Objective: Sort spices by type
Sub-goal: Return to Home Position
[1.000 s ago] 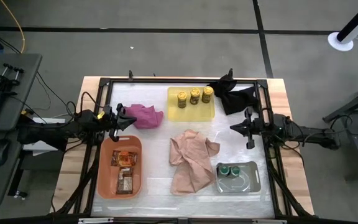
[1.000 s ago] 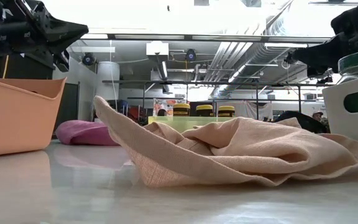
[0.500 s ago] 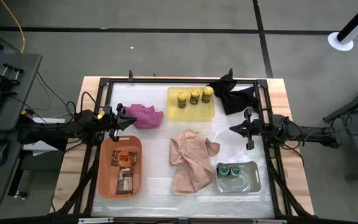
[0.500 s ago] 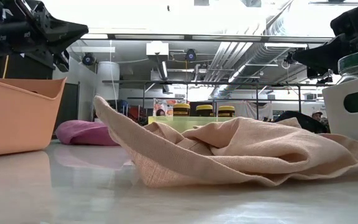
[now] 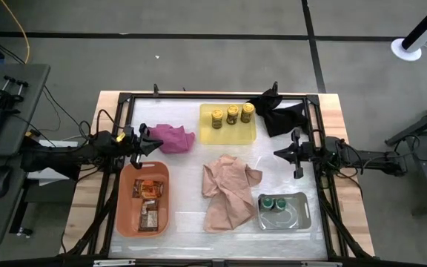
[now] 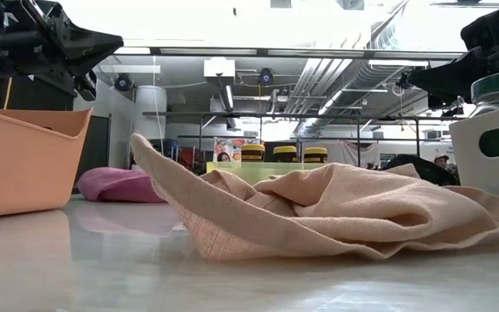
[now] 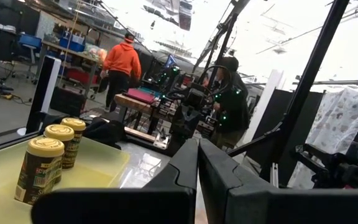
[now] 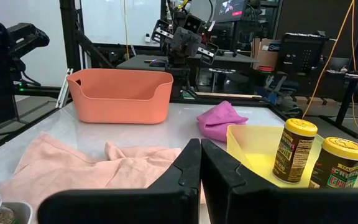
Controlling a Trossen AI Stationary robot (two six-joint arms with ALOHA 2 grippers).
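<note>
Three yellow-lidded jars point(image 5: 232, 113) stand upright in the yellow tray point(image 5: 228, 133) at the far middle. Two green-lidded jars point(image 5: 274, 202) stand in the clear tray point(image 5: 300, 219) at the near right. Several brown-orange packets point(image 5: 147, 200) lie in the orange tray point(image 5: 124, 222) at the near left. My left gripper point(image 5: 154, 140) hangs shut and empty above the table's left side, over the pink cloth's edge. My right gripper point(image 5: 279, 153) hangs shut and empty at the right, clear of the table.
A tan cloth point(image 5: 228, 189) lies crumpled in the middle of the table. A pink cloth point(image 5: 173, 137) lies at the far left, a black cloth point(image 5: 280, 113) at the far right. People stand in the room beyond the table point(image 7: 122, 65).
</note>
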